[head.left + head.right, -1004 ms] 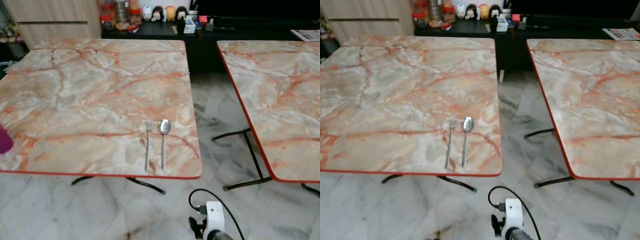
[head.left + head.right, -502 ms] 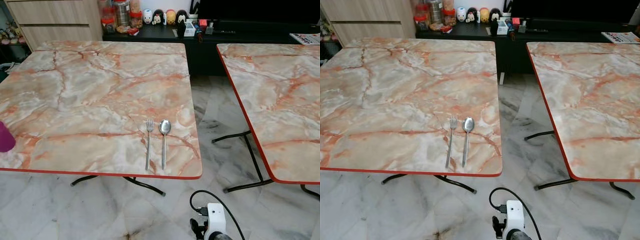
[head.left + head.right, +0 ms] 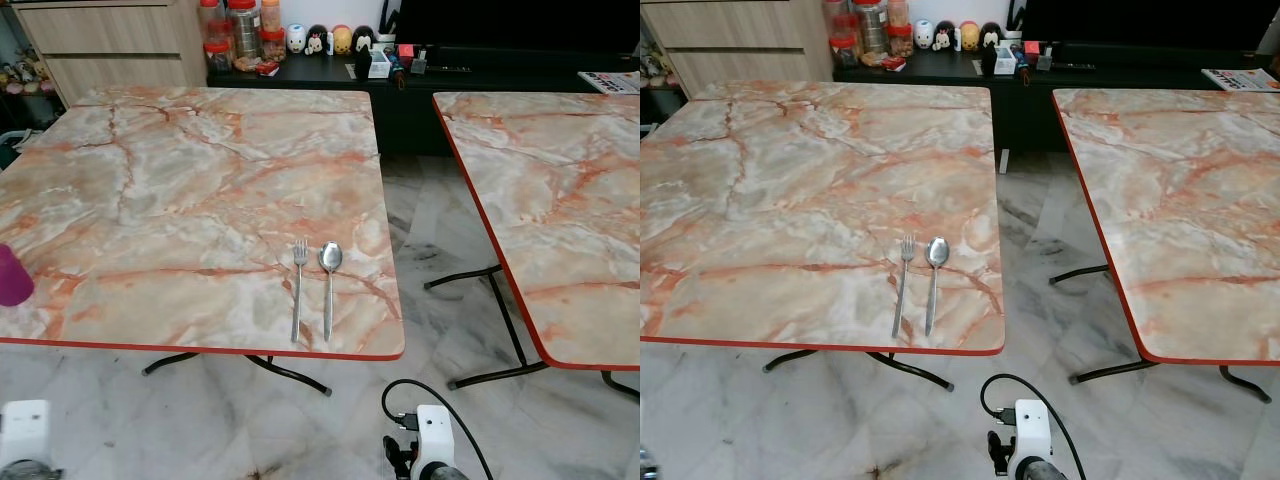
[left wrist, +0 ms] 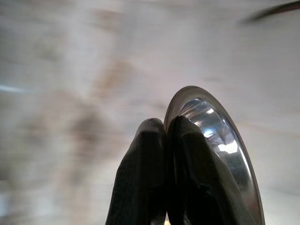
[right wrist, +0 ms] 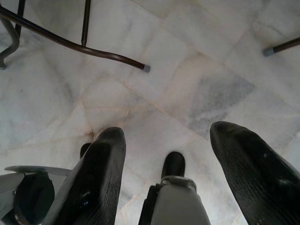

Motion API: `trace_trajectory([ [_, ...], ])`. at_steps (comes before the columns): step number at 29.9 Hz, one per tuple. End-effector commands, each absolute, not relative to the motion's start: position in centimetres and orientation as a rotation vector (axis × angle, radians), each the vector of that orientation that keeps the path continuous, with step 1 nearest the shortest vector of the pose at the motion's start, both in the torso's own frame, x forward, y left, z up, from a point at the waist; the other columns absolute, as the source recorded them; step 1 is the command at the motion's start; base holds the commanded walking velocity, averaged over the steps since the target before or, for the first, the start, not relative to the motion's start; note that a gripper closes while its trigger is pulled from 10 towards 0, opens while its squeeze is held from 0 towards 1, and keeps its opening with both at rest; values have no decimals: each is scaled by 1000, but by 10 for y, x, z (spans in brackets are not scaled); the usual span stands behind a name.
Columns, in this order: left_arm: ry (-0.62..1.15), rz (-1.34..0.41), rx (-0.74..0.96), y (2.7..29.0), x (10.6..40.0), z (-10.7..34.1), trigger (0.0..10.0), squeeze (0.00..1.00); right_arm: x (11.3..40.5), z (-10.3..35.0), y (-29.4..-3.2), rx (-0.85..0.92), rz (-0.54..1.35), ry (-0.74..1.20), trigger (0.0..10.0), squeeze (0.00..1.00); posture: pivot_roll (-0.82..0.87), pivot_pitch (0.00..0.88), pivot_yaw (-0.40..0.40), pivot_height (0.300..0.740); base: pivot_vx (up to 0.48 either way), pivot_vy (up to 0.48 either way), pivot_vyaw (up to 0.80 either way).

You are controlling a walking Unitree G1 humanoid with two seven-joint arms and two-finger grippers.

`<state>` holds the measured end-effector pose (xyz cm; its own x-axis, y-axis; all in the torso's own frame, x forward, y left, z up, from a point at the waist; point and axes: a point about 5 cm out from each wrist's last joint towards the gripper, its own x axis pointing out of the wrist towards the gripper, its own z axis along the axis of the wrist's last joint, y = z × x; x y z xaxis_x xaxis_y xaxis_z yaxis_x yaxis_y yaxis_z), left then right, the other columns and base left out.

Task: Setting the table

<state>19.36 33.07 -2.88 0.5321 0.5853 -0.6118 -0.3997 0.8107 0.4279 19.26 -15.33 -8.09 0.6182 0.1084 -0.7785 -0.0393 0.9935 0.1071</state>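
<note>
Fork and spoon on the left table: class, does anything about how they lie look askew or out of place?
Nothing stands out. The fork and spoon lie side by side, roughly parallel, apart, handles toward the table's near edge.

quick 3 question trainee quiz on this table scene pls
1. True or false: the fork lies left of the spoon.
2. What is the left claw shut on? A) cup B) plate C) spoon
3. Fill in: the right claw hangs open over the ____.

Key: 1 true; 2 B; 3 floor
</note>
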Motion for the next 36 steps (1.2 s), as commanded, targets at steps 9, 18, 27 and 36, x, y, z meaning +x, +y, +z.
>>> trace_trajectory([
  [9,818,317,-37,251,215,-53,10000,0,195,-80,-155,84,65,904,10000,0,87,90,9,740,0,0,0],
  [18,731,347,-293,226,233,-48,10000,0,193,-81,-158,83,54,910,10000,0,79,96,0,740,0,0,0],
  [27,732,330,-271,221,235,-48,10000,0,193,-81,-160,88,45,908,10000,0,74,101,-3,740,0,0,0],
  [36,781,332,-191,222,222,-56,10000,0,189,-82,-163,83,36,919,10000,0,61,112,-8,740,0,0,0],
])
